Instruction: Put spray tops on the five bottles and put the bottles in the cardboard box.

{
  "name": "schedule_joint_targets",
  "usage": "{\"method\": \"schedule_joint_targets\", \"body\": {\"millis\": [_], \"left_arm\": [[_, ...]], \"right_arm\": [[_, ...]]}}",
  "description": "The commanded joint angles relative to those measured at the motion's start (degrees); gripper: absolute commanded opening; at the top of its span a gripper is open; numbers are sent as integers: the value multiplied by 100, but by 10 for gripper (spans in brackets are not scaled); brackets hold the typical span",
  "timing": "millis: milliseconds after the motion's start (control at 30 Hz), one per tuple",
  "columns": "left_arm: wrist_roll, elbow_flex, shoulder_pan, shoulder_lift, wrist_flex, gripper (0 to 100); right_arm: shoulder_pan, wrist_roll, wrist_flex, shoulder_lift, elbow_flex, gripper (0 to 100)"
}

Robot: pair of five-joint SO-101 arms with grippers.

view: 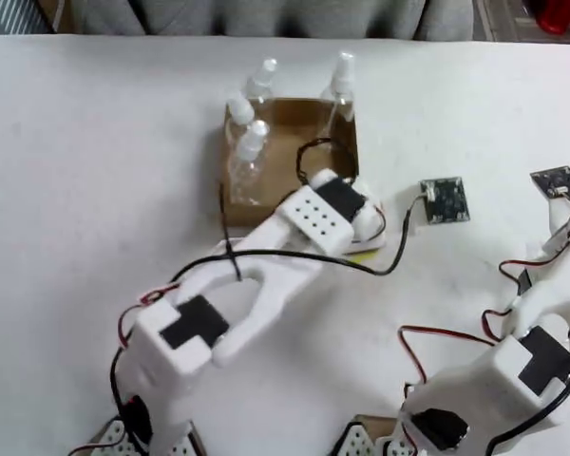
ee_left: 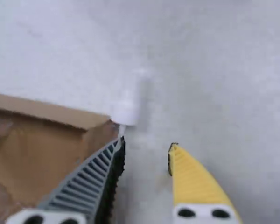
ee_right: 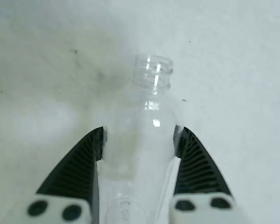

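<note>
Fingers of the right gripper are clamped on both sides of a clear bottle. The bottle is held with its long axis in line with the gripper. Its open, uncapped neck is pointed away from the wrist, with the white table behind it. The left gripper is spread, and nothing is held between its grey and yellow fingers. It is placed at the near right corner of the box. A white spray top is seen just past the grey fingertip, beside that corner; it is blurred, so its tilt cannot be told. Farther off, in the high view, four capped bottles are stood upright in the box, tops up. Two are set by the left wall and two by the far wall. Two small boards are carried on the arms, right of the box.
</note>
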Motion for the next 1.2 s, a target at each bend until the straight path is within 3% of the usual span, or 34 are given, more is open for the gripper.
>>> {"method": "schedule_joint_targets", "body": {"millis": [0, 133, 200, 333, 533, 667, 933, 1167], "left_arm": [[-255, -158, 127, -576, 1116, 21], [-1248, -158, 48, -822, 1574, 20], [-1398, -158, -48, -884, 1495, 24], [-1424, -158, -66, -725, 633, 37], [-1424, -211, -31, 127, -738, 190], [-1424, -334, -31, 655, -1433, 170], [-1424, -1574, -57, 1877, -1380, 151], [-1424, -2699, -198, 2826, -422, 150]], "right_arm": [[84, 62, 66, -22, -299, 16], [48, 62, 66, -22, -290, 16], [40, 62, 66, -22, -273, 16], [31, 62, 66, -22, -273, 16], [31, 62, 66, -22, -264, 16], [31, 62, 66, -22, -264, 16], [31, 62, 66, -13, -255, 16], [40, 70, 66, -13, -255, 16]]}}
